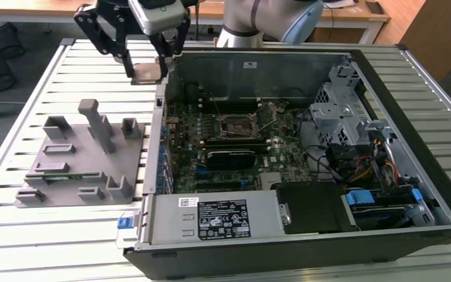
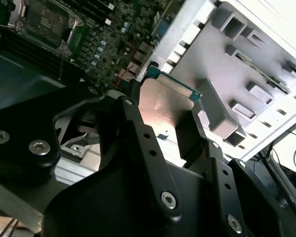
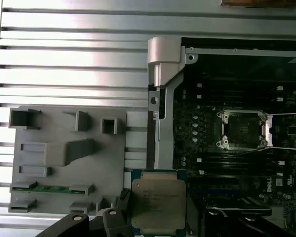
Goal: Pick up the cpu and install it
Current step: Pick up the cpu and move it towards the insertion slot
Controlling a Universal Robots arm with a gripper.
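My gripper point(image 1: 147, 74) hangs above the slatted table just outside the far corner of the open computer case point(image 1: 288, 247), on the exterior view's left. It is shut on the cpu point(image 1: 146, 71), a flat square chip with a silvery top and a green edge. Both wrist views show the cpu point(image 2: 164, 104) point(image 3: 158, 201) held by its edges between the black fingers point(image 2: 138, 128). The open socket point(image 1: 237, 124) point(image 3: 239, 129) on the motherboard lies empty, its latch frame swung back, well apart from the cpu.
A grey plastic fixture point(image 1: 84, 158) point(image 3: 64, 158) with upright posts stands on the table beside the case, on the exterior view's left. The case holds a drive cage point(image 1: 343, 111), cables and a power supply point(image 1: 218, 218). Case walls rise around the board.
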